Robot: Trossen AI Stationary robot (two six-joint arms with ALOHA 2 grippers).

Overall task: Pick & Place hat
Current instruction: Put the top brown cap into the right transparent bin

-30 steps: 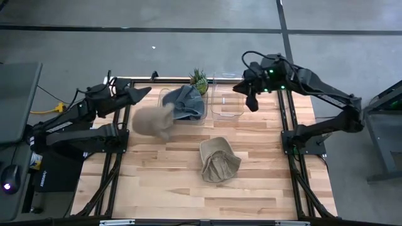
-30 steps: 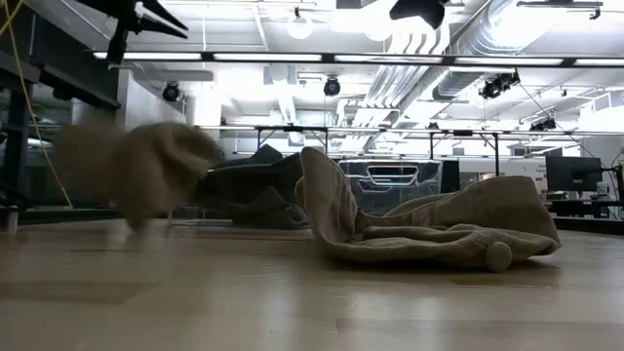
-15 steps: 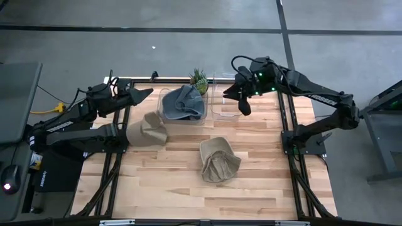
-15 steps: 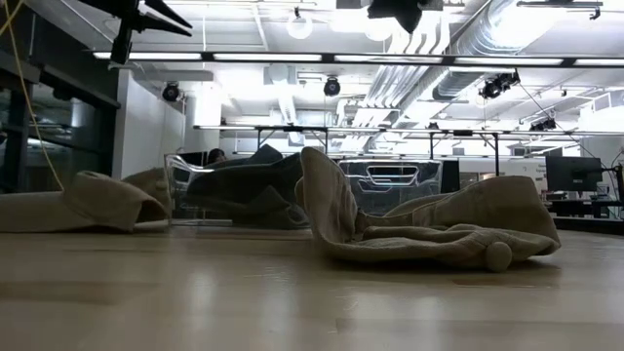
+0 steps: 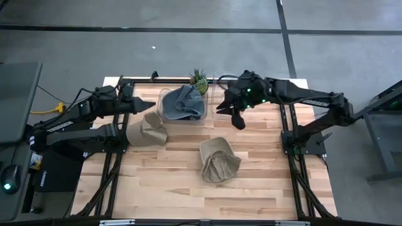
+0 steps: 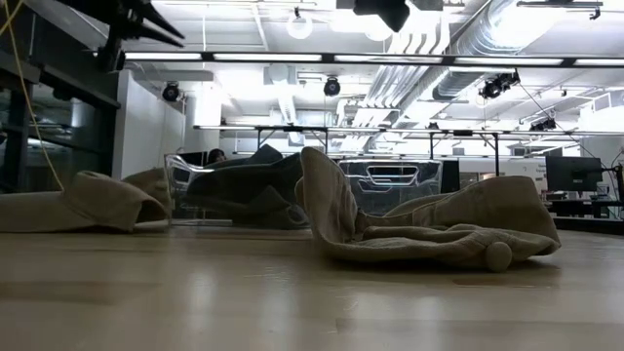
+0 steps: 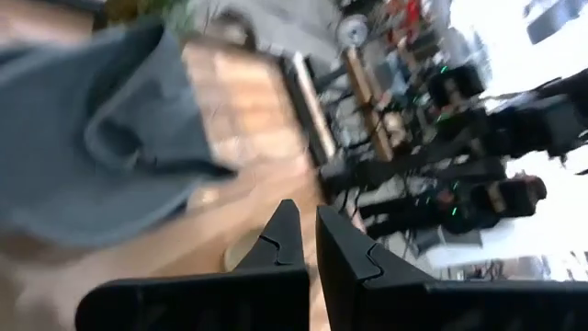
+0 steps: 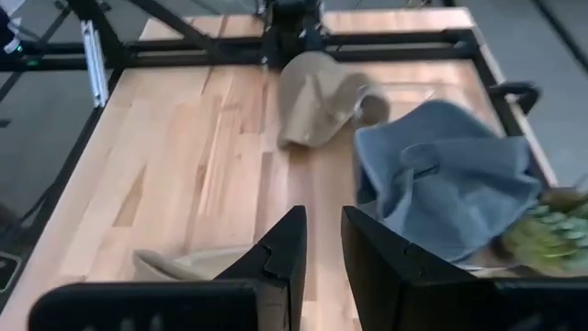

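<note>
Three hats show. A grey hat [image 5: 183, 103] lies in a clear bin [image 5: 164, 113]. One tan hat [image 5: 146, 130] lies crumpled on the table against the bin's left side, and another tan hat [image 5: 218, 160] lies mid-table. My left gripper [image 5: 149, 104] hovers shut above the left tan hat, beside the grey hat [image 7: 101, 156], touching nothing. My right gripper [image 5: 235, 119] hangs over the near left part of a second clear bin [image 5: 226, 107], fingers a little apart [image 8: 323, 239] and holding nothing. The low view shows both tan hats resting on the wood [image 6: 88, 200] [image 6: 429, 229].
A small green plant [image 5: 199, 80] stands behind the bins at the far edge. Black frame rails [image 5: 286, 125] run along both sides of the table. Bare wood [image 5: 188, 194] lies near of the middle hat.
The left tan hat was dropping in a blur beside the bin; it has landed and settled crumpled on the table. My left gripper has moved slightly toward the near edge. My right gripper has swung from the far right toward the table's left and near edge, lower over the wood.
</note>
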